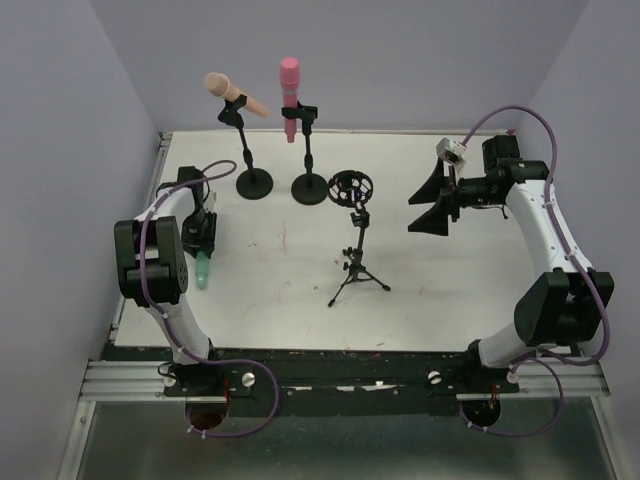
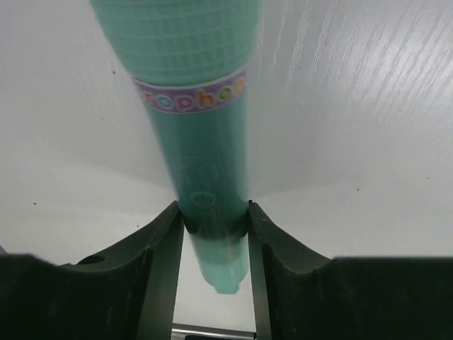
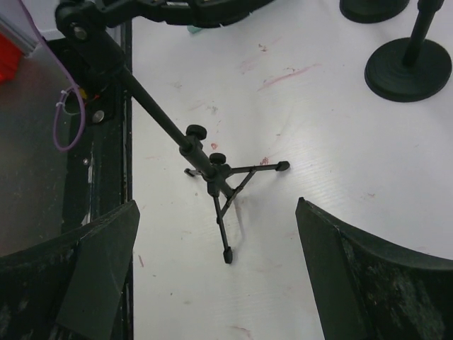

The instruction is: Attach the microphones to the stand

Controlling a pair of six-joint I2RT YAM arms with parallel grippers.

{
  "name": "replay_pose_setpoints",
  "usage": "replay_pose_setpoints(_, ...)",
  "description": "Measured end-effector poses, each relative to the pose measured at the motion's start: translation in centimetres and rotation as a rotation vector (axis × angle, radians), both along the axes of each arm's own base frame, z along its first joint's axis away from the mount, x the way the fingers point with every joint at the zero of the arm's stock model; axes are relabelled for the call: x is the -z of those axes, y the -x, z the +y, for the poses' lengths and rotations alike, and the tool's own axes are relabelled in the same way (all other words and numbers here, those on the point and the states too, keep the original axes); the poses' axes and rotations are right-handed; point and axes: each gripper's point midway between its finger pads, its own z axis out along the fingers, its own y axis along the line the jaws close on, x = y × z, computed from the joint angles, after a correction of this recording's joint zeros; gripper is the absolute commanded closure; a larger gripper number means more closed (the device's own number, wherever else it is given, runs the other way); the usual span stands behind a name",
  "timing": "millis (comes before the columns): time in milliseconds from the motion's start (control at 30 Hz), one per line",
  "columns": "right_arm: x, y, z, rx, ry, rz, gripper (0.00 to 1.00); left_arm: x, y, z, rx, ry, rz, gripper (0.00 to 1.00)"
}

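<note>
Left gripper [image 2: 214,216] fingers [image 2: 161,241] pressed on both sides of mint green microphone [image 2: 202,134] handle. Tail end sits between them, head points out ahead. Mic low over table [image 2: 368,106], can't tell if touching. Right gripper [image 3: 216,269] spread wide, nothing held, tripod stand [image 3: 212,177] just ahead. Peach microphone [image 1: 232,93] and pink microphone [image 1: 290,85] clipped in round-base stands [image 1: 254,183], well beyond both grippers.
</note>
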Motion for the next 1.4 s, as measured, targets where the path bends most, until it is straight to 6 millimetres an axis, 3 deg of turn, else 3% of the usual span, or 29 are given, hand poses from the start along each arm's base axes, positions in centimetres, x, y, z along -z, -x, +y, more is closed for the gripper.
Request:
replay_pose_setpoints(33, -0.6, 0.2, 0.0, 0.002, -0.001, -0.017, 0.0, 0.2, 0.4, -0.3, -0.001, 0.01, 0.012, 0.7)
replay_pose_setpoints(100, -1.7, 0.7, 0.0, 0.006, -0.004, -0.049, 0.0, 0.3, 1.0, -0.7, -0.002, 0.033, 0.032, 0.76)
replay_pose_setpoints(333, -5.4, 3.7, 0.3, 0.021, -0.036, -0.145, 0.0, 0.0, 2.9, -2.6, -0.034, 0.119, 0.006, 0.81)
replay_pose_setpoints(700, -7.2, 6.3, 0.1, 0.105, -0.031, -0.126, 0.0, -5.8, 5.4, -8.1, -0.061, 0.368, -0.327, 0.82)
replay_pose_setpoints(833, -8.1, 6.3, 0.1, 0.147, -0.034, -0.104, 0.0, -10.7, 6.4, -10.6, -0.007, 0.468, -0.571, 0.82)
replay_pose_setpoints(1067, -9.8, 6.2, 0.2, 0.179, -0.059, -0.055, 0.0, -25.2, 11.3, -15.5, 0.275, 0.642, -1.099, 0.8)
replay_pose_setpoints(1267, -13.2, 6.8, 0.2, 0.17, -0.064, -0.117, 0.0, -33.0, 14.4, -18.5, 0.4, 0.829, -1.233, 0.8)
replay_pose_setpoints(1400, -15.5, 7.2, 0.3, 0.148, -0.075, -0.163, 0.0, -37.8, 15.0, -21.0, 0.482, 0.972, -1.253, 0.8)
